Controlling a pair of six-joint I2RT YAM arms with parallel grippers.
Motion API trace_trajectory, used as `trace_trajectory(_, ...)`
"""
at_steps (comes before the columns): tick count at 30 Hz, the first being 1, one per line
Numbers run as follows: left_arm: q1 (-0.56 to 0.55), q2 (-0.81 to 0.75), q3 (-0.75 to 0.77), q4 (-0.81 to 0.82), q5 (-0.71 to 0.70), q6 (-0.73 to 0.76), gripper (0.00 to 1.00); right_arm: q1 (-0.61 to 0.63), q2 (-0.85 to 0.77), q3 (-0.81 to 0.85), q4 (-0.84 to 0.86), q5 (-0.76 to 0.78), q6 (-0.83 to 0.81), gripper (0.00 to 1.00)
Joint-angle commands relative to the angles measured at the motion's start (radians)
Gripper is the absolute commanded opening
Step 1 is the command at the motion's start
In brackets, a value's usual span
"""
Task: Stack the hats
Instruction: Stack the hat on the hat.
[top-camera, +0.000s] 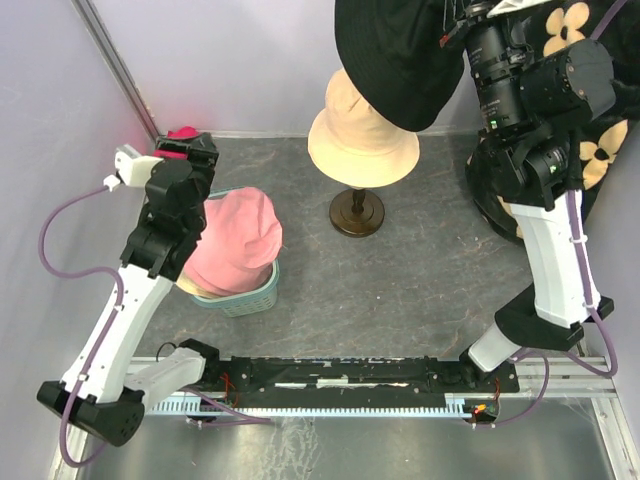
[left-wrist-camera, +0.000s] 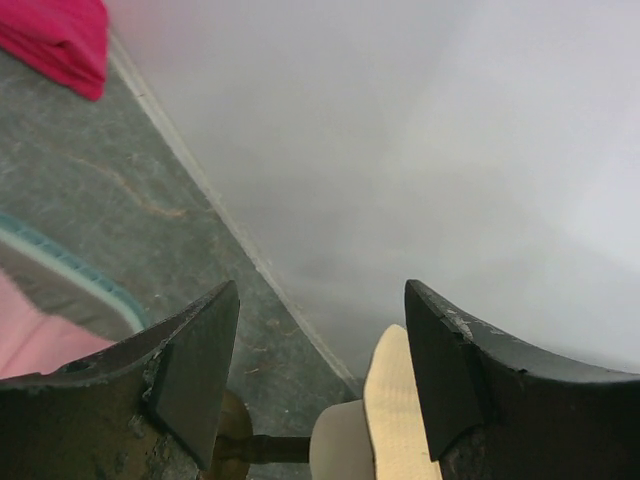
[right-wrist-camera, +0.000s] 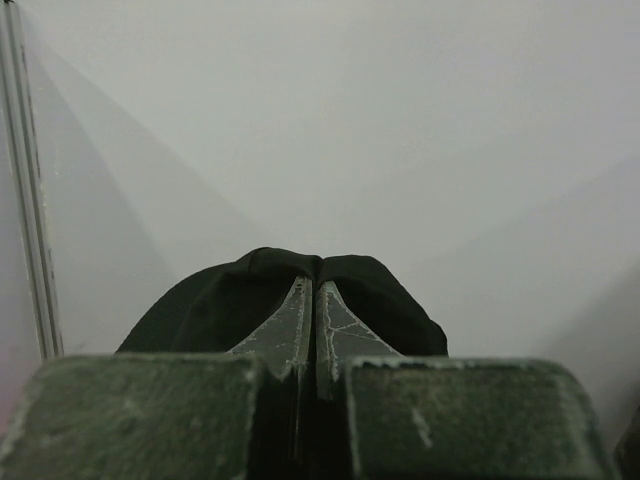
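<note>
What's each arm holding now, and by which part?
Right gripper: jaws shut on the black bucket hat, pinching a fold at its edge, apparently the brim. Left gripper: jaws open, nothing held.

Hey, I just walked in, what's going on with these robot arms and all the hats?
The right arm's tool is shut on a black hat and holds it up in the air, over the beige hat that sits on the wooden stand. The left tool is open and holds nothing, out beside the pink hat lying in the teal basket. The black hat is not yet down on the beige one.
</note>
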Motion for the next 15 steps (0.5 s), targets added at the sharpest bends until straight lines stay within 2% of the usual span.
trace_trajectory(1,0.002,0.073,0.111,0.130,0.090,0.138,0.74,-0.038,0.021,-0.007,0.014,-0.025,0.043,0.02)
trace_trajectory(7,0.003,0.218,0.266,0.184,0.266,0.220,0.76,-0.079,0.059,-0.013,0.000,-0.042,0.070,0.02)
trace_trajectory(15,0.002,0.397,0.408,0.283,0.505,0.240,0.78,-0.123,0.084,-0.035,-0.021,-0.099,0.119,0.02)
